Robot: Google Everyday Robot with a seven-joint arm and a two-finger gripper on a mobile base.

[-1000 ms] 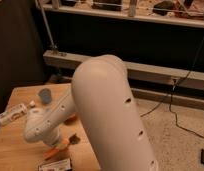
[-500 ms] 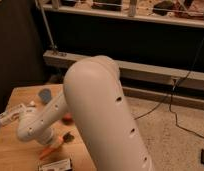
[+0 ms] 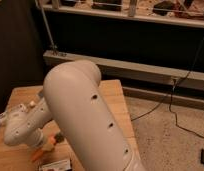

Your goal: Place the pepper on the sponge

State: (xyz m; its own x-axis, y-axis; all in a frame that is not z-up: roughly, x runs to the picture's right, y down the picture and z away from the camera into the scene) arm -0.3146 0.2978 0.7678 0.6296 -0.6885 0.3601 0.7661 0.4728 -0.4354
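My white arm (image 3: 80, 115) fills the middle of the camera view and reaches down to the left over a wooden table (image 3: 115, 95). Its wrist (image 3: 20, 130) ends low over the table's left part. The gripper (image 3: 49, 142) sits just below and right of the wrist, mostly covered by the arm. An orange, tapering pepper (image 3: 41, 151) shows right at the gripper, lying slanted near the table surface. Whether it is held or resting on the wood I cannot tell. The sponge is hidden.
A flat dark-and-white packet (image 3: 55, 165) lies at the table's front edge. A small white object (image 3: 2, 117) sits at the far left edge. Behind the table runs a metal shelf rail (image 3: 145, 70); speckled floor with a black cable (image 3: 175, 115) lies to the right.
The arm has swung left and nearer the camera, covering more of the table. The blue cup seen earlier behind the wrist is now mostly hidden.
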